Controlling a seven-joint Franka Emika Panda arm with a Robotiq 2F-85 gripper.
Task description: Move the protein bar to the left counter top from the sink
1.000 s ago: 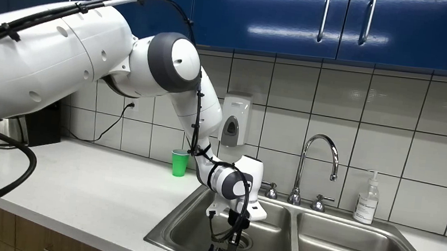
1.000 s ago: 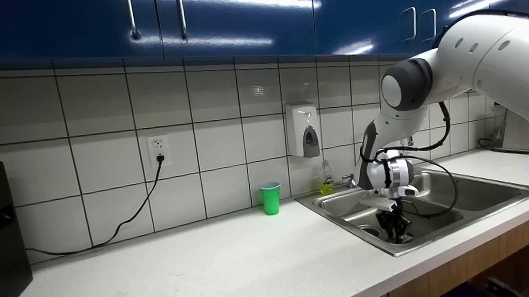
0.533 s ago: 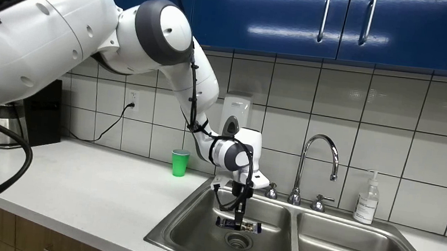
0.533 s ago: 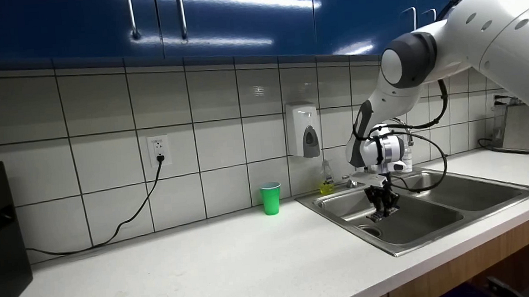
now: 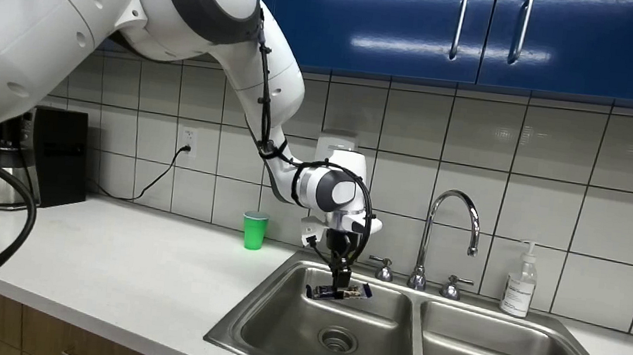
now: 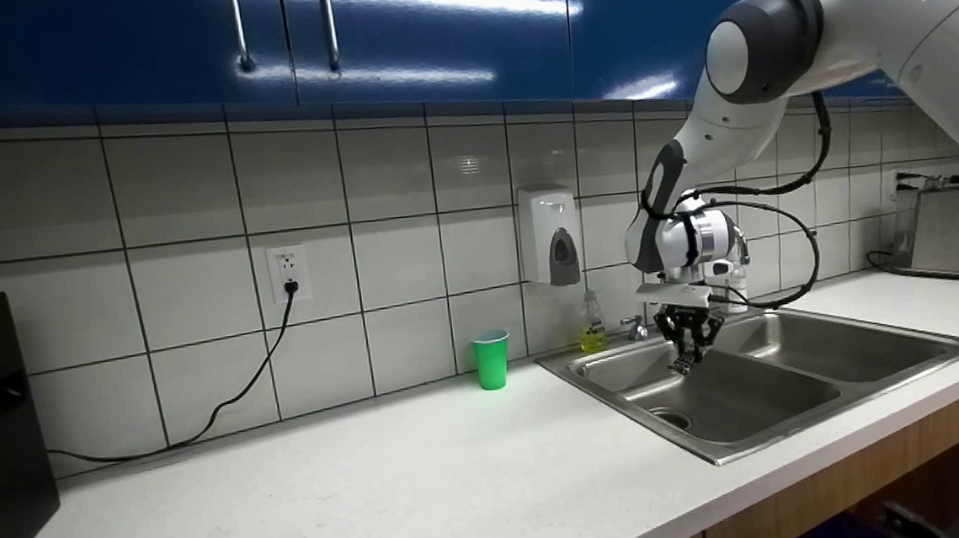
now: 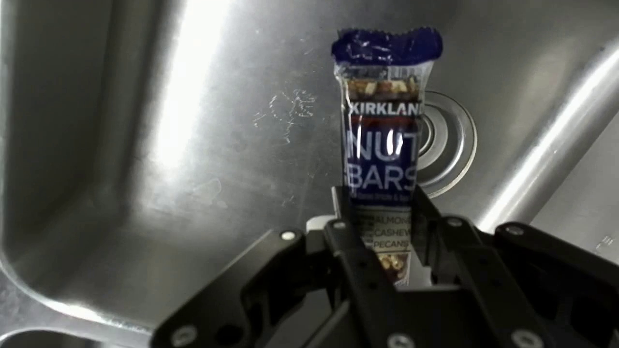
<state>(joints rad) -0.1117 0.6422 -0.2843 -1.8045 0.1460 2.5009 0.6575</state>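
My gripper (image 7: 379,200) is shut on the protein bar (image 7: 384,145), a slim dark blue packet gripped across its middle between the two fingers. In an exterior view the protein bar (image 5: 356,291) hangs from the gripper (image 5: 339,287), slightly tilted, above a basin of the sink (image 5: 288,339). The sink also shows in the other view's frame (image 6: 741,394), with the gripper (image 6: 687,360) over its near basin. The left counter top (image 5: 137,258) is the long off-white stretch beside the sink; it also shows in an exterior view (image 6: 377,495). The bar's lower end is partly hidden by the gripper in the wrist view.
A green cup (image 5: 254,231) stands on the counter near the wall and sink corner. The chrome faucet (image 5: 424,242) and its handles stand behind the sink. A pump bottle (image 5: 520,284) is at the back right. A black appliance (image 6: 1,429) stands at the counter's end.
My gripper has risen from low in the basin and moved toward the back wall, carrying the bar with it. The bar has tilted slightly. The cup has not moved.
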